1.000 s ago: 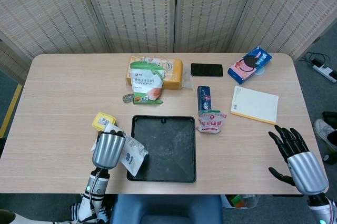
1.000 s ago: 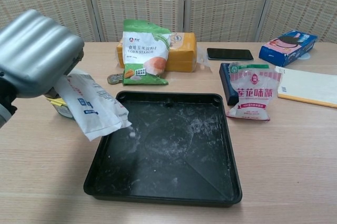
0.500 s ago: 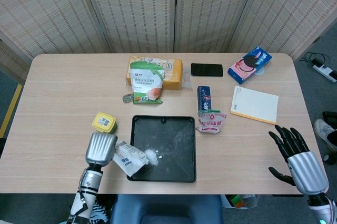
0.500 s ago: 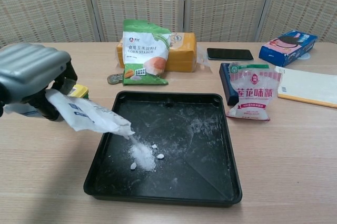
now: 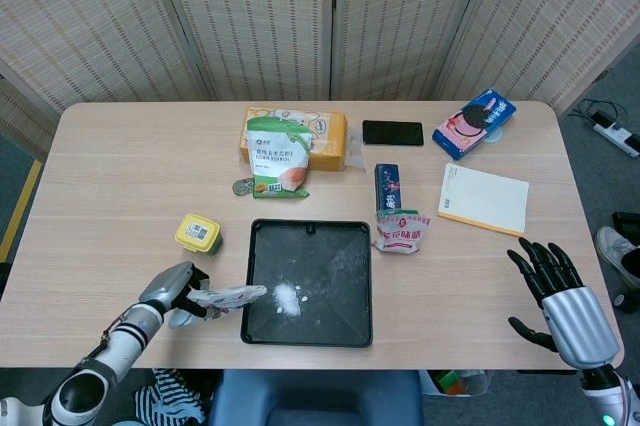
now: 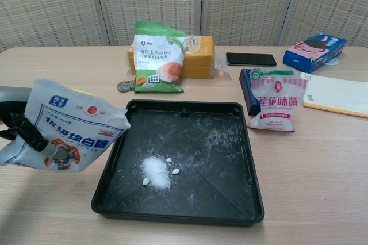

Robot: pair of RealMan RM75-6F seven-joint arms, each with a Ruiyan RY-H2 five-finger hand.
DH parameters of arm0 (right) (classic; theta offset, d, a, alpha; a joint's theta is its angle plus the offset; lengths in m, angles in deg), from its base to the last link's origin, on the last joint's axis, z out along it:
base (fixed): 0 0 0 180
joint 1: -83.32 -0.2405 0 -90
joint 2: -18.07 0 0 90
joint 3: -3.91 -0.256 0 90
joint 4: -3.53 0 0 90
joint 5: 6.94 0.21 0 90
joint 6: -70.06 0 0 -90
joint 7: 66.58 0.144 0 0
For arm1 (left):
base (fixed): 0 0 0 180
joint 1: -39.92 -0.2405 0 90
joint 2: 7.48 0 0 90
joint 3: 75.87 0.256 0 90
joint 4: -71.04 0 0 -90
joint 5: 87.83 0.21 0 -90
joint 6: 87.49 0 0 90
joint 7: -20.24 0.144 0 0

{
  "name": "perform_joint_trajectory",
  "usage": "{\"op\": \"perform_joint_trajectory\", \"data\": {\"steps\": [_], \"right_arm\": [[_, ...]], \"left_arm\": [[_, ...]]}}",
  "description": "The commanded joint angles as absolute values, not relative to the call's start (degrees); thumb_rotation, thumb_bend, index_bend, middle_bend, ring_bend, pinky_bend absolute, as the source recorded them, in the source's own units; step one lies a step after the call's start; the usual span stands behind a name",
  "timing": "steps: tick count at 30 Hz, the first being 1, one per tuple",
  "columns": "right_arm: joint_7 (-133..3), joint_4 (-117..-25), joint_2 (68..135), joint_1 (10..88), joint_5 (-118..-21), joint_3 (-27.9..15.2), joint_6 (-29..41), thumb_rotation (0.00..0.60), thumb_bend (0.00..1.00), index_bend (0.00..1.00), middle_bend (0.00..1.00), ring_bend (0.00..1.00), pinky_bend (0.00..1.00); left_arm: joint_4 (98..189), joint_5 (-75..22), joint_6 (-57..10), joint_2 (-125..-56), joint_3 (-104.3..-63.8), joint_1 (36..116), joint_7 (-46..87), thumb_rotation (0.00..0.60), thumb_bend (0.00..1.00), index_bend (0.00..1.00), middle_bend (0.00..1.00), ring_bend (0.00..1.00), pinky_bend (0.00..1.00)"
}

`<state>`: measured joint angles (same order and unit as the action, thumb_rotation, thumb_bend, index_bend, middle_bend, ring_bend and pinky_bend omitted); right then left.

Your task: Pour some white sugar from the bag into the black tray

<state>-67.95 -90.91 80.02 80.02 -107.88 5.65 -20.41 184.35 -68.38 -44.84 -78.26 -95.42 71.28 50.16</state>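
Sugar point(image 6: 155, 171) now lies as a small white heap in the black tray point(image 5: 355, 331), toward the tray's left-front part, where a second ago the floor was bare. The left hand point(image 5: 172, 293) has drawn back left of the tray, its fingers closed round the sugar bag point(image 6: 64, 128), so the pour looks done. The bag hangs just left of the tray's left rim, long axis roughly level, mouth pointing at the tray. The right hand point(image 5: 560, 296), fingers spread and empty, hovers well right of the tray, off the worktop point(image 5: 120, 176).
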Motion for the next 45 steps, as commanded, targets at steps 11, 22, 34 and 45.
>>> {"op": "perform_joint_trajectory", "data": {"steps": [11,22,34,45], "right_arm": [[-68.38,-90.97,80.07,79.94,-107.48,5.62,-19.97,0.600,0.19,0.00,0.00,0.00,0.00],[-69.04,-91.31,80.19,79.65,-106.41,5.39,-18.91,0.600,0.19,0.00,0.00,0.00,0.00],[-69.59,-91.55,80.28,79.63,-106.47,5.58,-18.64,0.600,0.19,0.00,0.00,0.00,0.00],[-69.91,-91.63,80.40,79.46,-106.43,5.63,-18.26,0.600,0.19,0.00,0.00,0.00,0.00]], "left_arm": [[162.68,-75.17,-77.44,-74.13,-90.08,78.41,25.39,0.600,0.25,0.87,0.91,1.00,1.00],[155.78,-61.89,-79.11,-78.78,-95.43,73.37,16.41,0.600,0.22,0.67,0.77,0.99,1.00],[154.91,-49.70,-82.05,-79.18,-100.69,68.65,10.74,0.600,0.21,0.21,0.32,0.89,1.00],[160.96,-37.72,-72.04,-74.77,-107.36,60.95,8.02,0.600,0.19,0.21,0.27,0.87,1.00]]}}
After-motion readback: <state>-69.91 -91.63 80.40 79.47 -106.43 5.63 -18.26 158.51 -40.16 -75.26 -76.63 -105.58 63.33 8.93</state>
